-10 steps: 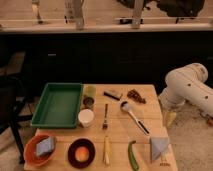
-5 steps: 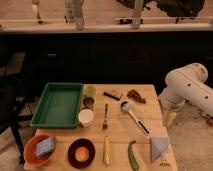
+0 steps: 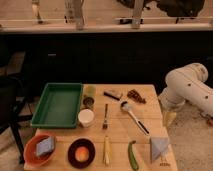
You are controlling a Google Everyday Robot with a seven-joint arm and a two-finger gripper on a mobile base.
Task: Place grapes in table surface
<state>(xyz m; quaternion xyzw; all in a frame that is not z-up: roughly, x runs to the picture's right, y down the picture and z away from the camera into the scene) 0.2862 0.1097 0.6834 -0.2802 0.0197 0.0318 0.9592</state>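
The grapes (image 3: 135,96), a small dark reddish-brown bumpy cluster, lie on the light wooden table surface (image 3: 120,136) near its far right corner. My white arm comes in from the right. The gripper (image 3: 169,118) hangs just off the table's right edge, to the right of the grapes and a little nearer the camera, not touching them. Nothing shows in the gripper.
On the table are a green tray (image 3: 57,105), a white cup (image 3: 86,118), two cans (image 3: 89,96), a dark bar (image 3: 113,94), a fork (image 3: 105,116), a spoon (image 3: 134,116), an orange bowl (image 3: 30,152), a plate with an orange fruit (image 3: 81,153), a green curved vegetable (image 3: 132,155) and a grey wedge (image 3: 159,148).
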